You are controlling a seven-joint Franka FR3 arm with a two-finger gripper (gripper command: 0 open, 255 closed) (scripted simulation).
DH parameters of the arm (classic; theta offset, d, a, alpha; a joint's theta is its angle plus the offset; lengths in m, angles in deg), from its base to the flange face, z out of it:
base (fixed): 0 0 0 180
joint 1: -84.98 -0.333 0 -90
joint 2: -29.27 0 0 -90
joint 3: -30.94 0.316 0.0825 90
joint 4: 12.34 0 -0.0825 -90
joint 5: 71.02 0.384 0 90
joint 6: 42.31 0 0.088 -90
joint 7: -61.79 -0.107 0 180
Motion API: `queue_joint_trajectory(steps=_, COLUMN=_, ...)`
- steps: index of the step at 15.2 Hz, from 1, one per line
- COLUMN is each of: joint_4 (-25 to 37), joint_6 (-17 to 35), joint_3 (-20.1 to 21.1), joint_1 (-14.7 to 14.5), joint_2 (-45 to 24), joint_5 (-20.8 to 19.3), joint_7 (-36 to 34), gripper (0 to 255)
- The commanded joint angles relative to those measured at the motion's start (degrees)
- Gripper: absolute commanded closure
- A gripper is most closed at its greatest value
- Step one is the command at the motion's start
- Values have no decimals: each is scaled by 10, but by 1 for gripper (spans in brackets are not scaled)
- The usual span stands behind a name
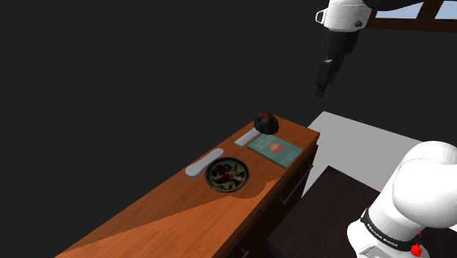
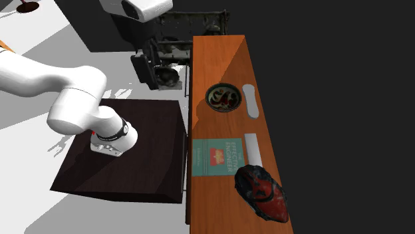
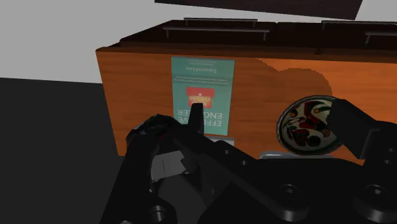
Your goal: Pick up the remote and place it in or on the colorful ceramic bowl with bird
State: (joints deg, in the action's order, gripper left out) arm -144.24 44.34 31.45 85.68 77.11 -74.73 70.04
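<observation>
Shoulder: high beside stand (image 1: 322, 212), facing down along worktop (image 1: 168, 212) toward far end. Second exterior: steep, near-overhead, worktop's other end. Wrist: perhaps mid-height, facing down. All share bowl (image 1: 228, 175), book (image 1: 275, 149).

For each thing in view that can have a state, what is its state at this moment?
gripper: open, empty, raised well clear of the counter.
patterned bowl: upright on the counter, no remote in it.
rounded grey remote: lying flat beside the bowl, not held.
rectangular grey bar: lying flat beside the book.
teal book: closed, cover up.
drawers: shut.
</observation>
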Motion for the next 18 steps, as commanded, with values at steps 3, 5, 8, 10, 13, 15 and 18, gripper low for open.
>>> queue_joint_trajectory(steps=3, joint_4=-18, joint_6=34, joint_3=-24, joint_1=-8, joint_2=-16, joint_5=-14, joint_7=46, gripper=0)
queue_joint_trajectory(steps=5, joint_4=-32, joint_6=68, joint_3=-47, joint_1=-15, joint_2=-35, joint_5=-26, joint_7=91, gripper=0)
queue_joint_trajectory(steps=8, joint_4=-45, joint_6=120, joint_3=-82, joint_1=-27, joint_2=-73, joint_5=-43, joint_7=158, gripper=0)
queue_joint_trajectory(steps=10, joint_4=-49, joint_6=154, joint_3=-105, joint_1=-35, joint_2=-103, joint_5=-51, joint_7=202, gripper=0)
queue_joint_trajectory(steps=13, joint_4=-48, joint_6=205, joint_3=-137, joint_1=-49, joint_2=-155, joint_5=-58, joint_7=269, gripper=0)
queue_joint_trajectory(steps=15, joint_4=-43, joint_6=238, joint_3=-158, joint_1=-59, joint_2=-193, joint_5=-59, joint_7=314, gripper=0)
queue_joint_trajectory(steps=18, joint_4=-29, joint_6=285, joint_3=-186, joint_1=-76, joint_2=-255, joint_5=-53, joint_7=384, gripper=0)
